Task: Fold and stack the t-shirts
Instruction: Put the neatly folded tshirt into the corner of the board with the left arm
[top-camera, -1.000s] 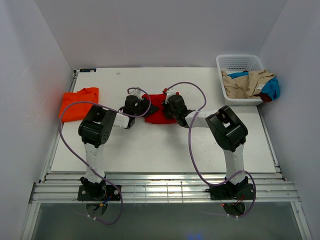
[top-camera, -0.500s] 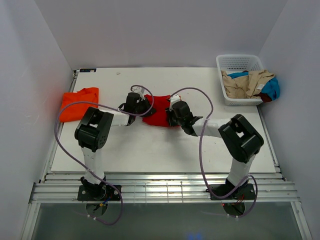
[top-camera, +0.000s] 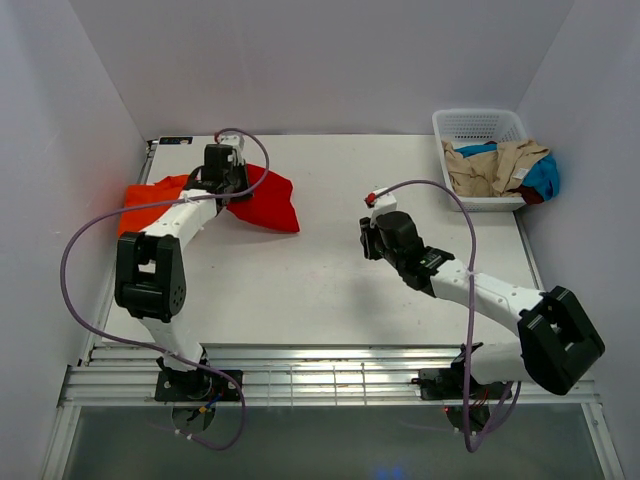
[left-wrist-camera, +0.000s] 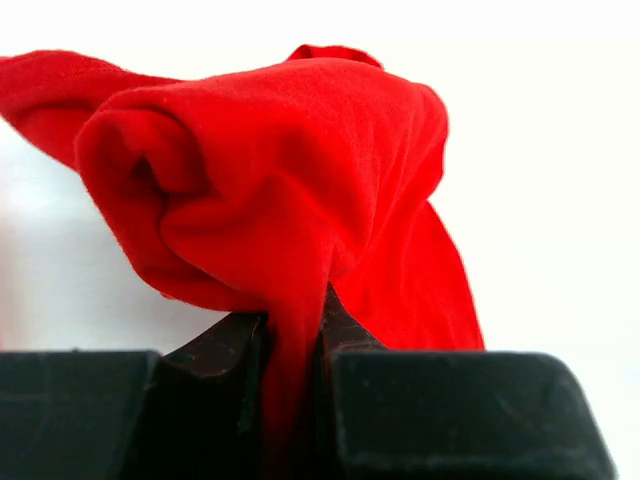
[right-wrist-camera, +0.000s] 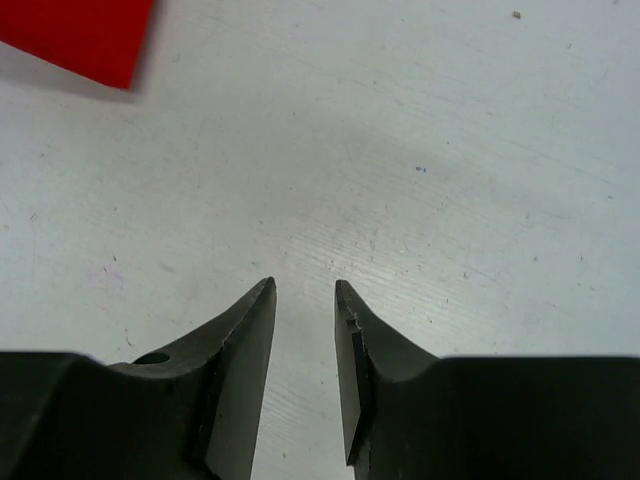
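Red tee (left-wrist-camera: 280, 180) clamped btwn left gripper (left-wrist-camera: 293, 320) fingers (left-wrist-camera: 215, 352).

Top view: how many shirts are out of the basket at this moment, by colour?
Red shirt: 1, pinched in the left gripper
Orange shirt: 1, lying at the far left
Total: 2
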